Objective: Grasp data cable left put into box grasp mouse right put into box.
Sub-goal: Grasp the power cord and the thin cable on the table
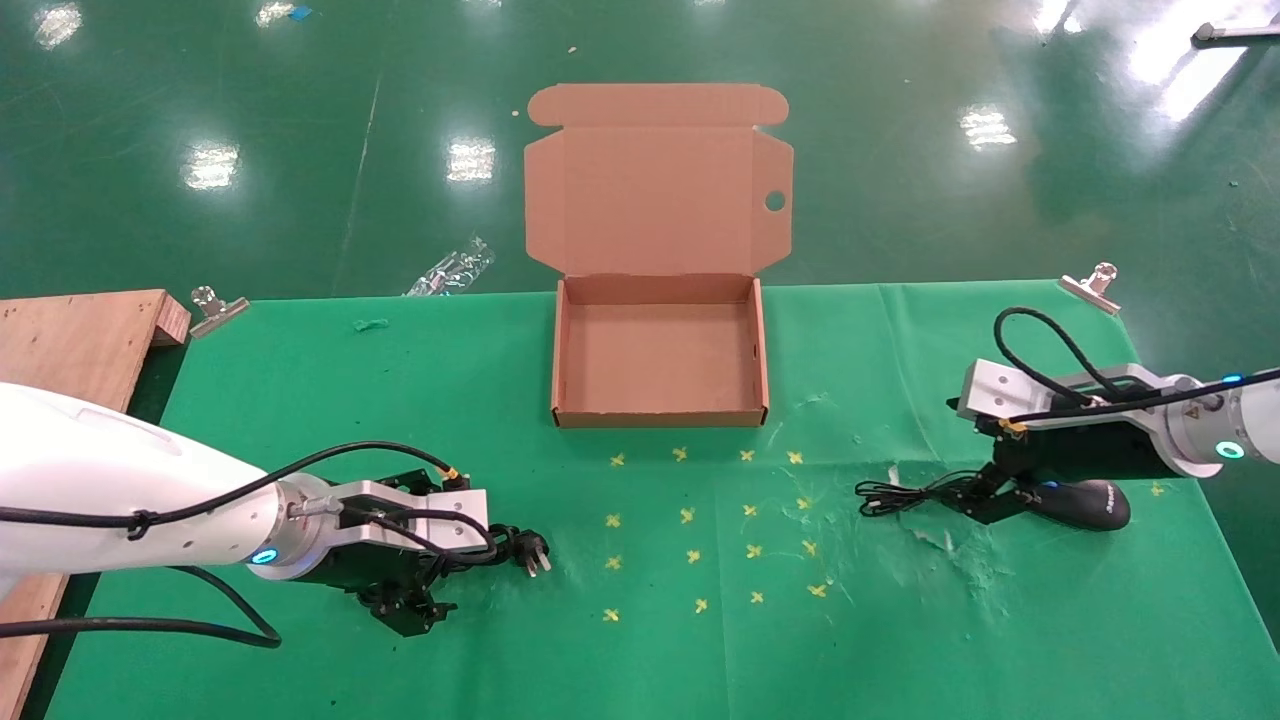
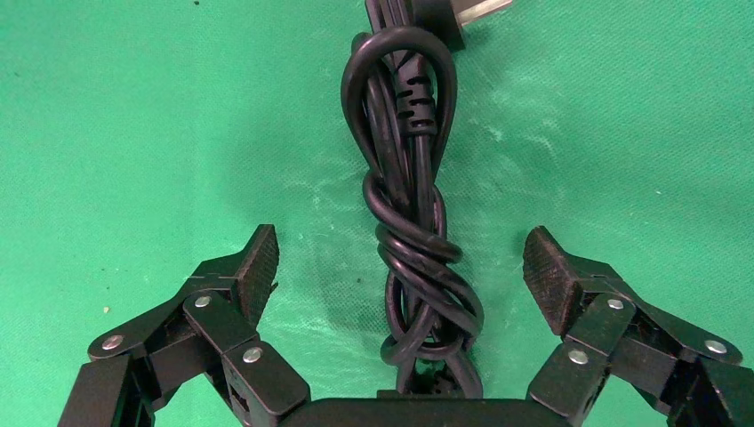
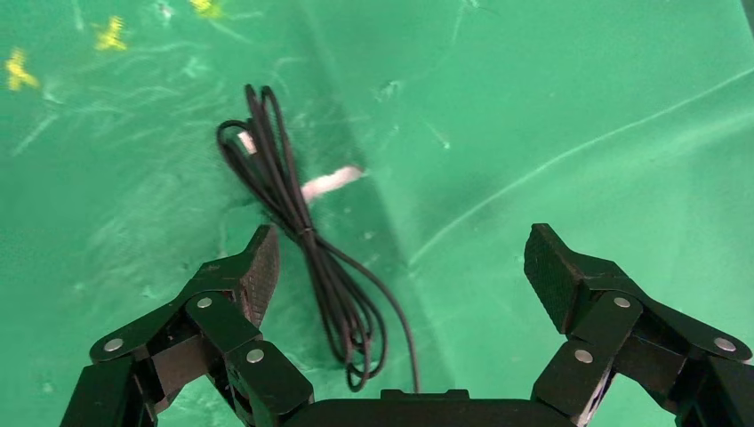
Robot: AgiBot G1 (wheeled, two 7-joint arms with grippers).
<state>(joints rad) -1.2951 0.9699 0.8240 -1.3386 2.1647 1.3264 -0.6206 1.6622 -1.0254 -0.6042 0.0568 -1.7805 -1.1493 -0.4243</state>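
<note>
The left gripper [image 2: 400, 267] hangs wide open over the coiled data cable [image 2: 411, 258], which lies between its pads. It should close squarely on the knotted middle, not the loose loops. The right gripper [image 3: 400, 267], also wide, hovers with the mouse's cable just beneath; the box [image 1: 660, 415] lies well ahead.

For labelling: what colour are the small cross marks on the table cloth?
Yellow cross marks, clearest in the head view.
</note>
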